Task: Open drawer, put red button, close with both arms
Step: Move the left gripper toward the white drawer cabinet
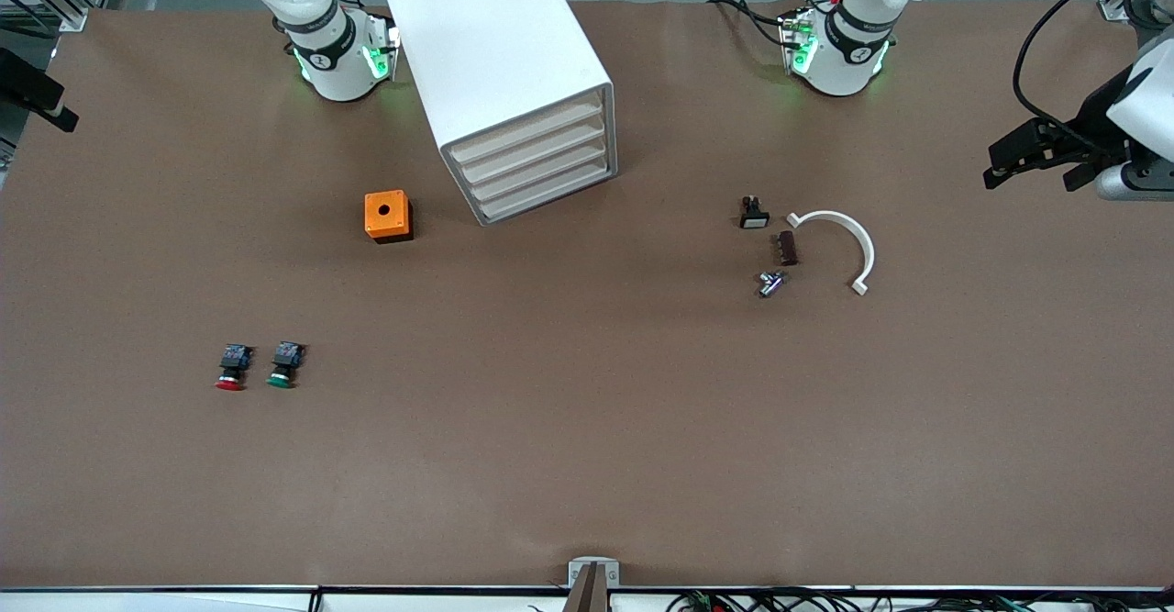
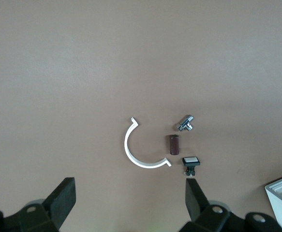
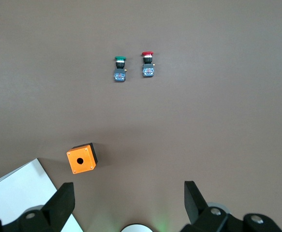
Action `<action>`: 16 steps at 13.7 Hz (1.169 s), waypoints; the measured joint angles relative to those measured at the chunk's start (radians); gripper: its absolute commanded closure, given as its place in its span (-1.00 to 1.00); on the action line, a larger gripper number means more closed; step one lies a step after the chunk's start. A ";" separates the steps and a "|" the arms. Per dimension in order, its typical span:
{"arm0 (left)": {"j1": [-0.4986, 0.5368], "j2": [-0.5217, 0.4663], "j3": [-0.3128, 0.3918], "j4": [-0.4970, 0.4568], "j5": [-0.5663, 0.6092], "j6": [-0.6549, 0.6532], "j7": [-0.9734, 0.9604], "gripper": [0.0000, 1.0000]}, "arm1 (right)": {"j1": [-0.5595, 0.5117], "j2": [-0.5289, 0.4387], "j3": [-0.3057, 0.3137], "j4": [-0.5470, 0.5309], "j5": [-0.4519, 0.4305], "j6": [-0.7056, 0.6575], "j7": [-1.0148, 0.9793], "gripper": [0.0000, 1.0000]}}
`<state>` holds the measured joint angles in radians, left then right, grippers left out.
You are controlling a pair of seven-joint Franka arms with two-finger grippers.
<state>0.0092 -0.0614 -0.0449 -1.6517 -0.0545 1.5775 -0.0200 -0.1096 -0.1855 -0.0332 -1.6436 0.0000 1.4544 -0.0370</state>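
You found all four drawers of the white cabinet (image 1: 514,80) shut, so the drawer (image 1: 541,197) had yet to be opened. The red button (image 1: 231,367) lay on the table (image 1: 587,428), just beside the green button (image 1: 285,365) and nearer the front camera than the orange box (image 1: 387,216). The right gripper (image 3: 128,203) hung wide and empty high up and to one side of that box. The left gripper (image 2: 131,205) hung wide and empty near the white curved clip (image 2: 141,147). Neither arm obstructed the cabinet front.
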 measured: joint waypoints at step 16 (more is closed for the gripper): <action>0.024 0.143 -0.003 0.000 0.000 -0.018 -0.032 -1.00 | 0.000 0.000 0.000 -0.001 0.000 -0.002 -0.001 -1.00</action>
<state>0.0334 0.0818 -0.0477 -1.6517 -0.0545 1.5595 -0.0518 -0.1094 -0.1855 -0.0329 -1.6447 0.0000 1.4520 -0.0377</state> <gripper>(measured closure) 0.000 0.000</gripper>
